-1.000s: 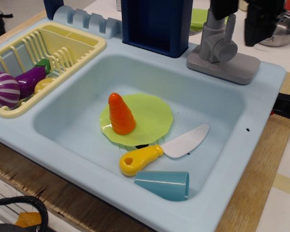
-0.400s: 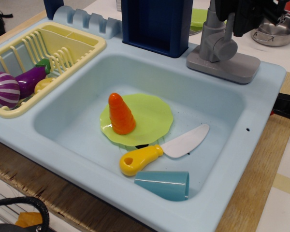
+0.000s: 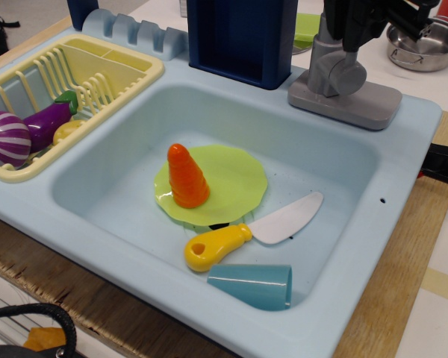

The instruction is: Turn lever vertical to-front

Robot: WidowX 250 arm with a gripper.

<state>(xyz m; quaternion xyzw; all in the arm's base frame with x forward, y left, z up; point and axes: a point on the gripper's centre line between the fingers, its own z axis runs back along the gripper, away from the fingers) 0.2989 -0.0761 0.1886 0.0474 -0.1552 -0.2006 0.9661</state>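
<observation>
Observation.image crops the tool [image 3: 366,22], apparently over the lever [image 3: 336,74].

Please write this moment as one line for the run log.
phase: approach | gripper: above lever, jaw state unclear | lever: upright on grey base, not turned to front | sink: carrot on green plate, knife, cup

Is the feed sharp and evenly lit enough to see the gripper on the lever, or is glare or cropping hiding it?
observation.image: even light, soft shadows, sharp focus on the lever and sink; slight glare on the steel pot; the dark gripper is cut off by the top edge, its finger state unreadable.
</observation>
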